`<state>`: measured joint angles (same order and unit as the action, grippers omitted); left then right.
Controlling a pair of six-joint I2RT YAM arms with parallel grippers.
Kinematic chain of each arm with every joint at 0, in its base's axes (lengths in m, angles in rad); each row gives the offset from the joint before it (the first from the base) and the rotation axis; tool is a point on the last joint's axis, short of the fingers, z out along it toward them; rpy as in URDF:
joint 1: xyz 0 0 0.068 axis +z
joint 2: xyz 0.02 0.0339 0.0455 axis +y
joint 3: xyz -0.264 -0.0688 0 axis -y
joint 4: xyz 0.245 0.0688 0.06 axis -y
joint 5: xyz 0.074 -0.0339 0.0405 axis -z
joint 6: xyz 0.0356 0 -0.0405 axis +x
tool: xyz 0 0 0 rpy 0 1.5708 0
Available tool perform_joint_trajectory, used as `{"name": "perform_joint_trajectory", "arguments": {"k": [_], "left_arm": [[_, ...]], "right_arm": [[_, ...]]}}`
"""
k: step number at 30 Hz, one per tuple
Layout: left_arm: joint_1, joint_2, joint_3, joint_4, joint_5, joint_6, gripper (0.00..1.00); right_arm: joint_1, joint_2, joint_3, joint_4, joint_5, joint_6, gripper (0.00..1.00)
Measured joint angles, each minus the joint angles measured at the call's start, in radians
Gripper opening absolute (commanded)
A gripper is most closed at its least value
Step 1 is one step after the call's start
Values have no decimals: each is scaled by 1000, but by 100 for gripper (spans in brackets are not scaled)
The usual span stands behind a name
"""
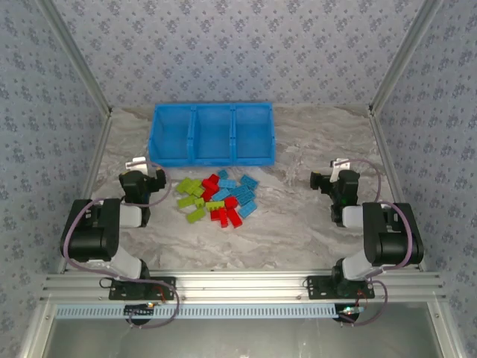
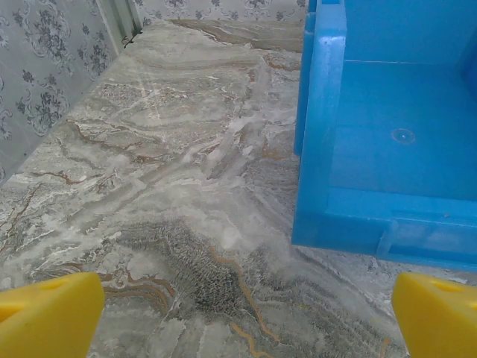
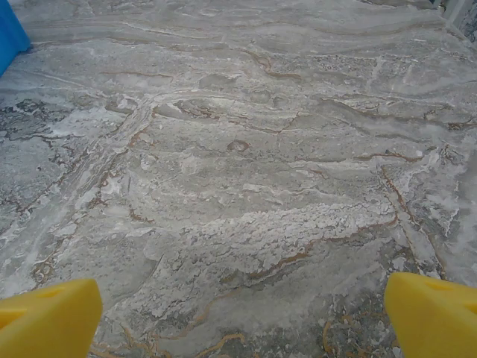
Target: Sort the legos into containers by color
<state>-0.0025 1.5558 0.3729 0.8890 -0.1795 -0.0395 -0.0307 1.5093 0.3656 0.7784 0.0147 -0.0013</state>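
My left hand point(image 1: 140, 170) and right hand point(image 1: 334, 175): both spread wide apart, empty. Heap of legos point(image 1: 218, 200) mid surface point(image 1: 298, 220), just near of containers point(image 1: 212, 159). Heap lies right of left hand, which I judge nearer

Both arms (left arm point(image 1: 95, 233), right arm point(image 1: 387, 237)): bulky black joint housings, rounded white link segments. Mauve-grey cable looped along each. Black base plates. Small silver bracket at each wrist. Both tools (left tool point(image 2: 238, 321), right tool point(image 3: 238, 321)): blocky bright-yellow fingers.
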Motion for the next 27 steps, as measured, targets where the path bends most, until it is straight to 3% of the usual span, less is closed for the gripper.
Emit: {"name": "perform_joint_trajectory", "arguments": {"k": [21,23,27], "left_arm": [[0,0,0,0,0,0,99],[0,0,0,0,0,0,99],[0,-3,-12,19,0,0,99]], "right_arm": [[0,-5,5,-16,3,-1,100],[7,-42,63,-171,16,-1,100],[31,-127,374,-565,52,89,100]]}}
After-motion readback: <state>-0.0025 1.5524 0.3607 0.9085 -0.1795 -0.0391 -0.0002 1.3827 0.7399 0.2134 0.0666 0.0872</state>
